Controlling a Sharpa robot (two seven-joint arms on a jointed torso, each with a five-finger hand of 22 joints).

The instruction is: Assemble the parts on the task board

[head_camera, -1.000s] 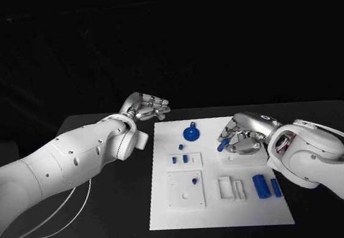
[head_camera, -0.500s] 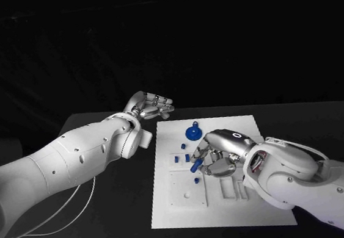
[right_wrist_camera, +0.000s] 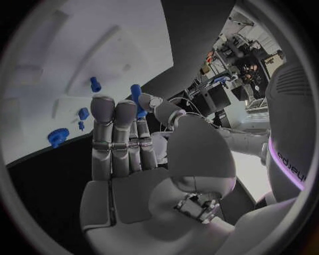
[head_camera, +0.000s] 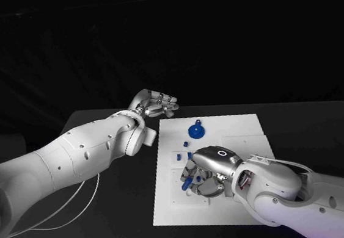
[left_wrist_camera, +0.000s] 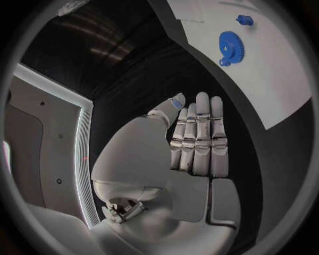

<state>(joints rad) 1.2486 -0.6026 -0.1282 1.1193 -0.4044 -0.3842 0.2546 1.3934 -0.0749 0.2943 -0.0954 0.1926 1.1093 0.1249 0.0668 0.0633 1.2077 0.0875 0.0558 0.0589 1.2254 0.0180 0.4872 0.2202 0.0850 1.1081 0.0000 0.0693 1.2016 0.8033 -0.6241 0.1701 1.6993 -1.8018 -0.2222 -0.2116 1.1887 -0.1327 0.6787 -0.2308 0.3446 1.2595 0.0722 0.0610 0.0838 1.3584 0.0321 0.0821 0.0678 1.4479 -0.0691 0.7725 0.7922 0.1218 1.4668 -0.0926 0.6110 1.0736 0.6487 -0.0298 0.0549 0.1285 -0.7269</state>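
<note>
Note the right hand (head_camera: 207,178), lower centre of the frame, pinching a blue peg (head_camera: 187,183) over the board (head_camera: 236,130). Left hand (head_camera: 155,103), upper centre, fingers curled, holding nothing.

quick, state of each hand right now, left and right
Left hand: holds nothing, fingers partly curled and side by side, off the task board's far left corner.
Right hand: pinches a blue peg over the board.

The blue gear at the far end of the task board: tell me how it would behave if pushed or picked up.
The blue gear lies flat on the task board, so a push would probably slide it, not roll it. It looks like rigid moulded plastic, likely light. Its toothed rim should give fingers some purchase, though the thin profile may make lifting fiddly.
</note>
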